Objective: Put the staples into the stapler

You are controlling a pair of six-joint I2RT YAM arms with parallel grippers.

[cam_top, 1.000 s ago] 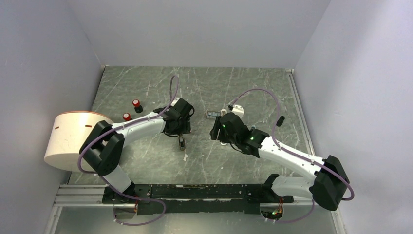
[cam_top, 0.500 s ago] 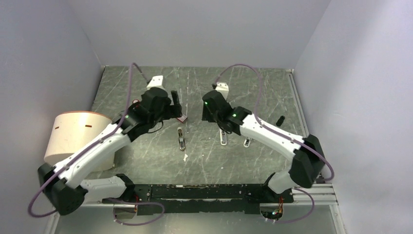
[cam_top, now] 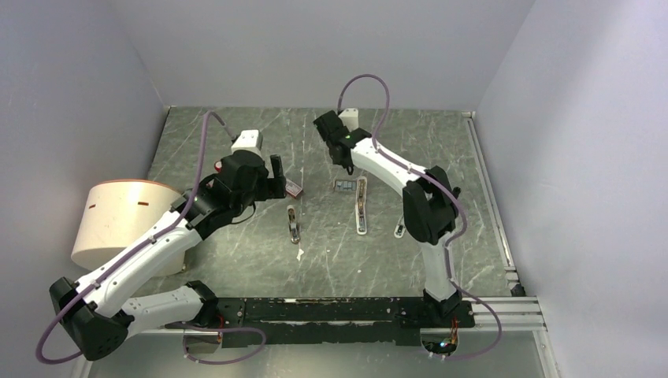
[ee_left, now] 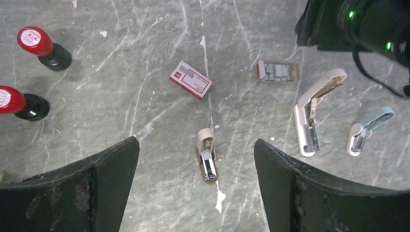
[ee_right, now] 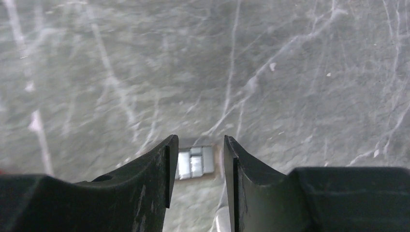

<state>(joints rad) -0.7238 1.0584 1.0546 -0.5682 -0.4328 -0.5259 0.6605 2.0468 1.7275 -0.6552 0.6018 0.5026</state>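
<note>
The stapler (ee_left: 207, 154), stubby and beige with its grey inside showing, lies open on the table (cam_top: 293, 224). My left gripper (ee_left: 195, 145) hovers high above it, open wide and holding nothing (cam_top: 277, 179). The staples (ee_left: 278, 71), a small dark-grey ribbed block, lie right of the red-and-white box (ee_left: 190, 79) (cam_top: 344, 186). In the right wrist view the staples (ee_right: 196, 162) show down between my right gripper's (ee_right: 198, 142) narrowly open fingers, which touch nothing. That gripper (cam_top: 337, 157) hangs just behind the staples.
A long white stapler (cam_top: 361, 206) and a small light-blue stapler (cam_top: 400, 229) lie open to the right of the staples. Two red-capped stamps (ee_left: 41, 46) (ee_left: 17, 101) stand at the left. A big white cylinder (cam_top: 118, 224) fills the left edge.
My left gripper rose off the stapler, moved back and opened wide. My right arm swung toward the back, uncovering the staples, and its fingers narrowed.
</note>
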